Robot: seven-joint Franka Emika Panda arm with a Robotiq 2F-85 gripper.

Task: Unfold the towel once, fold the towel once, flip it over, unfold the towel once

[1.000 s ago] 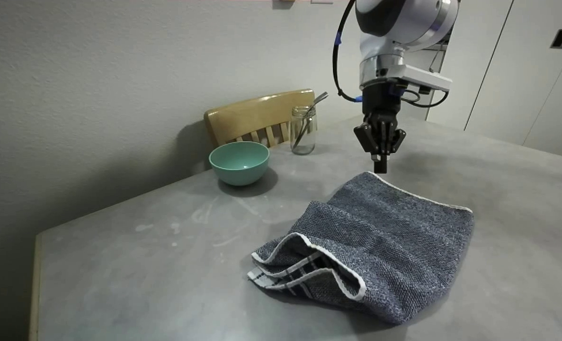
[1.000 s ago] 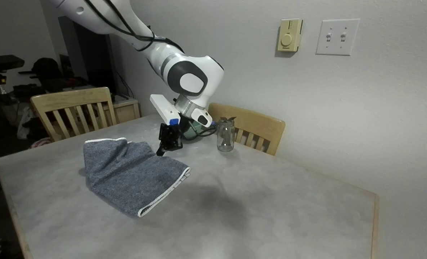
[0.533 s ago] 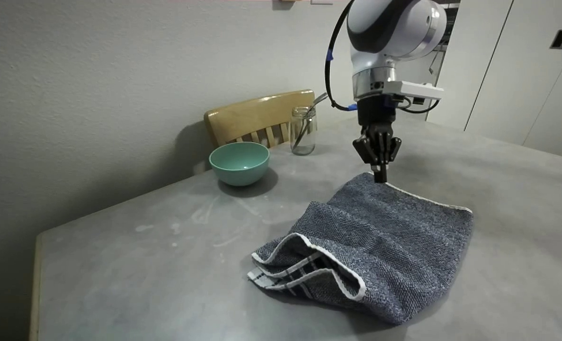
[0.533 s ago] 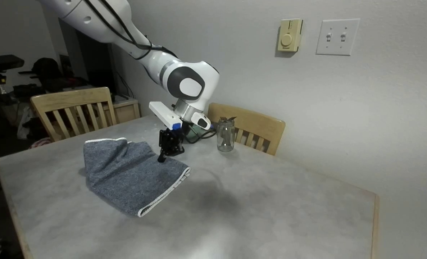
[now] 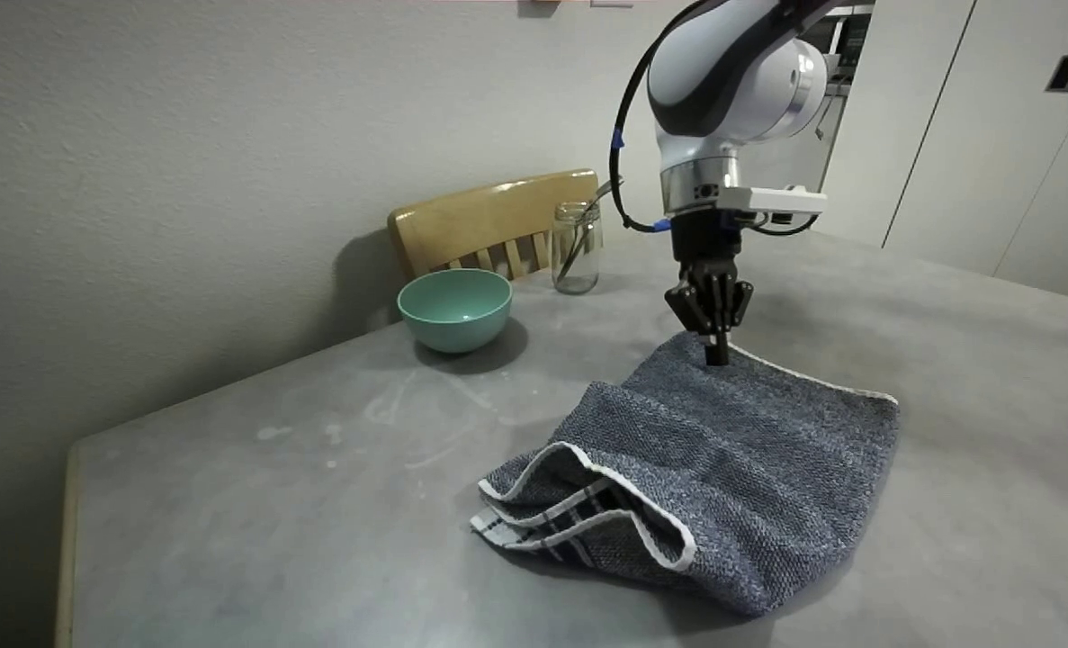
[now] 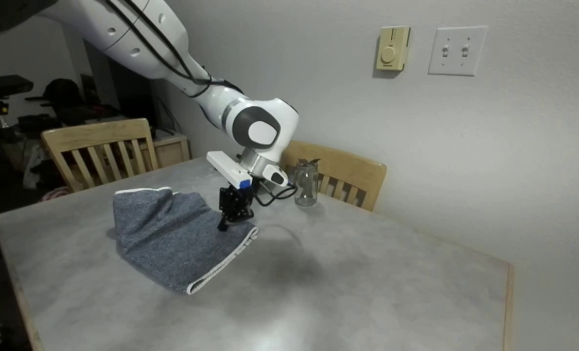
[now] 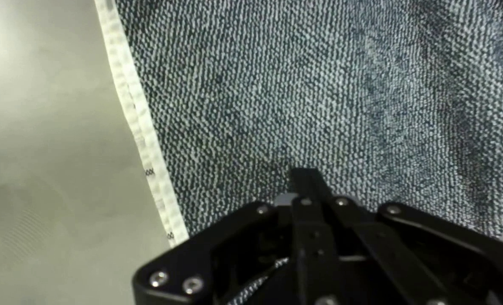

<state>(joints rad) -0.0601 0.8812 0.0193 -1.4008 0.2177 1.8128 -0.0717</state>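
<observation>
Bowl [image 5: 454,313], jar [image 5: 577,256] and chair [image 5: 489,214] stand apart from the towel [image 5: 740,450] under the closed pincer [image 5: 718,355].

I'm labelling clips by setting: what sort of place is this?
Probably a home's dining area: wooden chairs at a table, a jar of cutlery, and a bowl.

I can read no words or numbers. In my wrist view, the white edging [image 7: 139,127] along one edge of the towel [image 7: 255,106] bears two little clusters of dark crosses [image 7: 149,172], like rows of x's; whether they are letters I cannot tell. The beige box [image 6: 393,48] on the wall [image 6: 523,146] carries marks above and below its dial [image 6: 388,54], too small to read.
</observation>
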